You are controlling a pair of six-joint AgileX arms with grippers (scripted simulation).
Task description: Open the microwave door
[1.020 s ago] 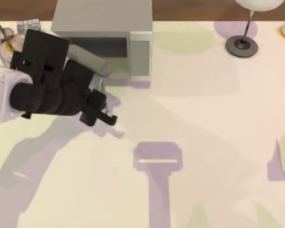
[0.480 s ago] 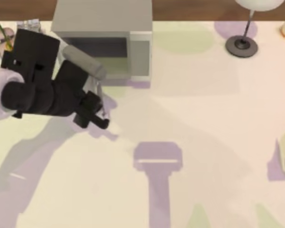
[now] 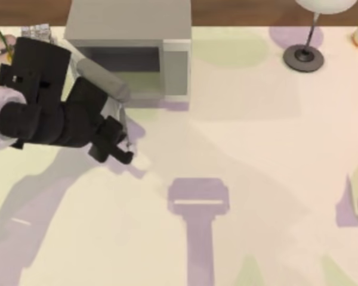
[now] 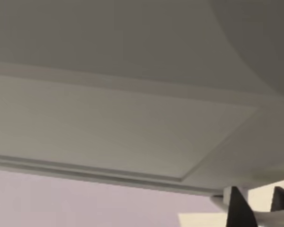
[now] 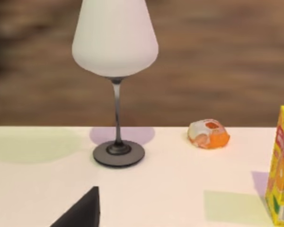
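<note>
1. The microwave door (image 3: pixel 104 77) is swinging further out than it was a second ago; its free edge is now angling toward the table's left side, and my left gripper (image 3: pixel 120 149) is drawing back and leftward with it.
2. The microwave (image 3: pixel 130 24) is sitting at the far edge of the table, left of centre, with its cavity now showing and its control panel (image 3: pixel 178 71) on the right of the opening.
3. The door is standing partly open, hinged at the microwave's left; in the left wrist view its grey window panel (image 4: pixel 113 132) is filling most of the picture at close range.
4. My left gripper is working just beside the door's free edge. I cannot tell whether its fingers are spread or pinching the edge; the top view is not resolving the contact.
5. Risk, as I judge it: if my pull departs from the door's arc, the fingers may slip off the edge, or the load may drag the microwave across the table.
6. My right arm is staying parked off the table's right side, facing a lamp (image 5: pixel 114 56), a small orange-and-white item (image 5: pixel 208 133) and a yellow carton (image 5: pixel 281 165).
</note>
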